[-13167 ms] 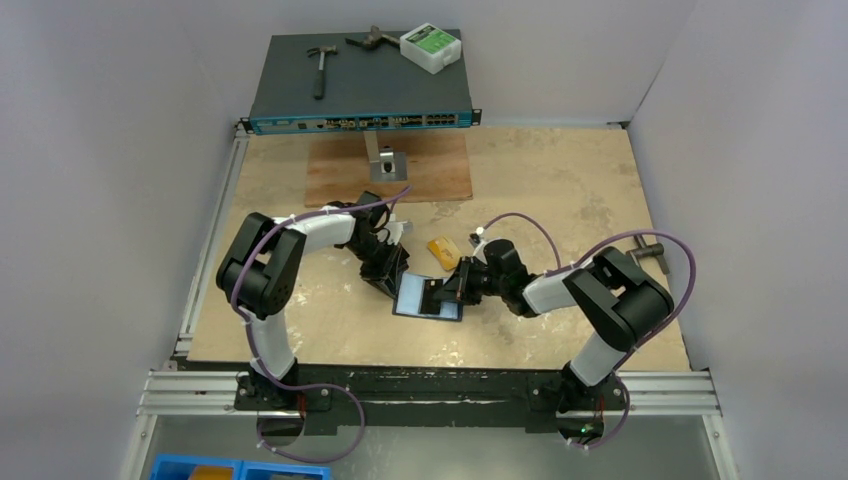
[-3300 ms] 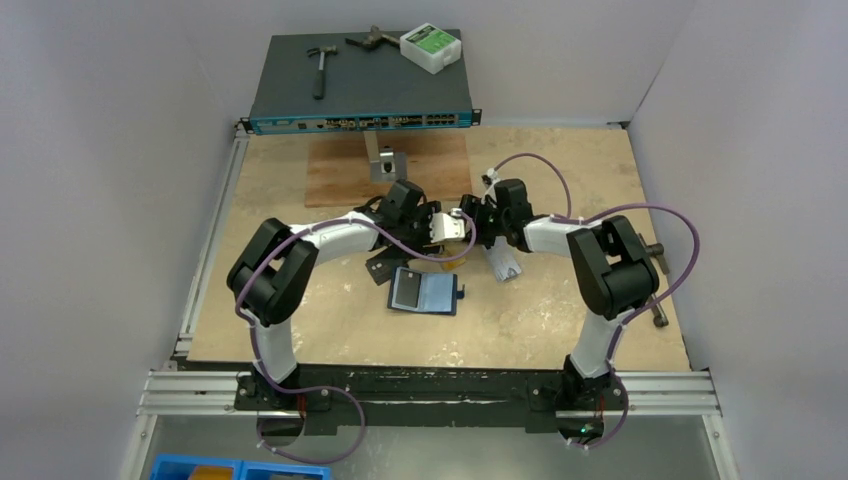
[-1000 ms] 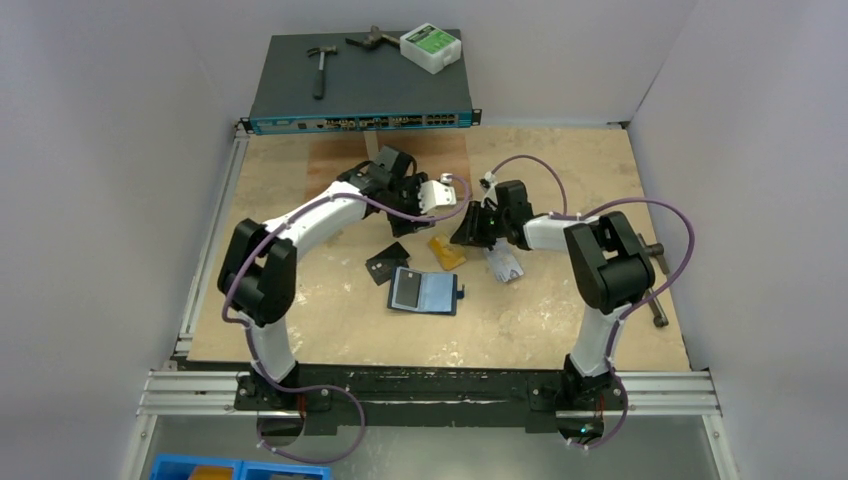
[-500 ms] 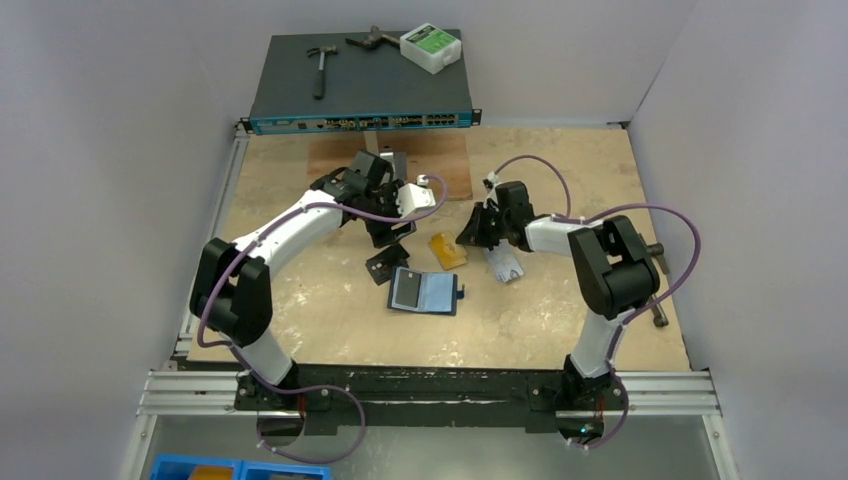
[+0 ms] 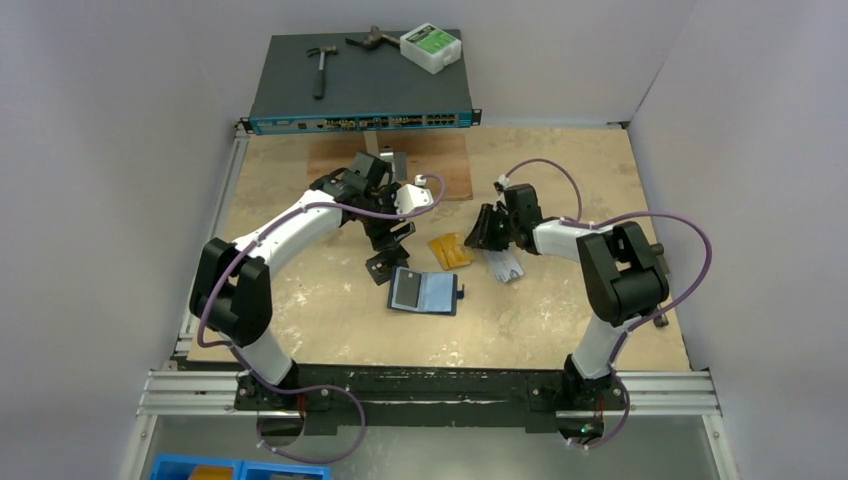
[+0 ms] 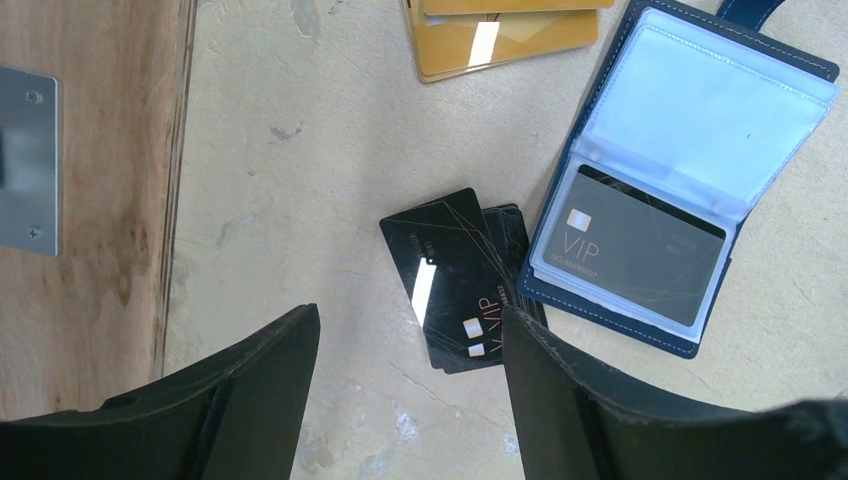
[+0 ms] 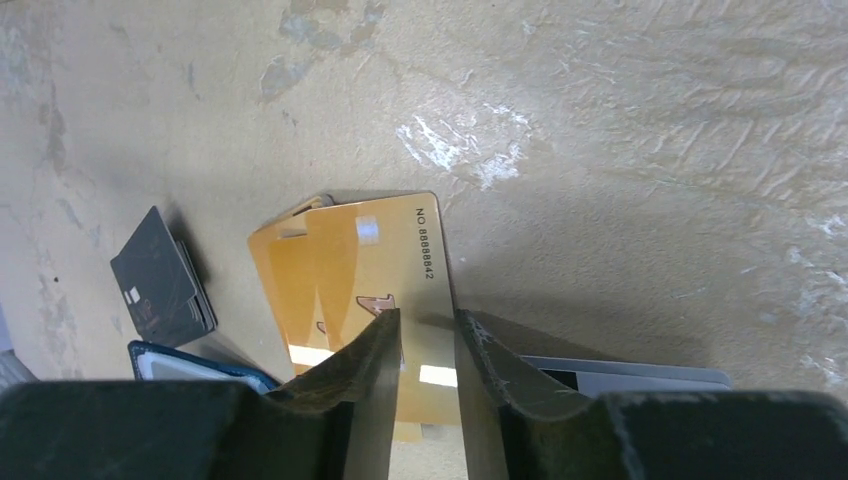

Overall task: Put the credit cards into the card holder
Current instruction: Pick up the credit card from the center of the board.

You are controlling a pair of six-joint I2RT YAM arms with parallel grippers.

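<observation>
The card holder (image 5: 427, 291) lies open on the table, a dark VIP card (image 6: 625, 250) in its clear pocket (image 6: 700, 110). Several black credit cards (image 5: 384, 268) overlap just left of it. My left gripper (image 6: 408, 312) hovers open right above these black cards (image 6: 455, 280), touching nothing. Orange-gold cards (image 5: 450, 250) lie fanned behind the holder. My right gripper (image 7: 427, 318) is low over the right edge of the top gold card (image 7: 360, 260), its jaws a narrow gap apart with the card lying flat beneath. A silver-grey card (image 5: 503, 265) lies beside it.
A network switch (image 5: 360, 95) stands at the back with a hammer (image 5: 320, 68) and a white box (image 5: 430, 47) on it. A plywood board (image 5: 335, 178) with a metal bracket (image 5: 383, 160) lies in front. Grey walls close in both sides.
My left arm swung back and rose over the black cards. The right gripper shut, then parted slightly and shifted right; the gold cards now lie more fanned.
</observation>
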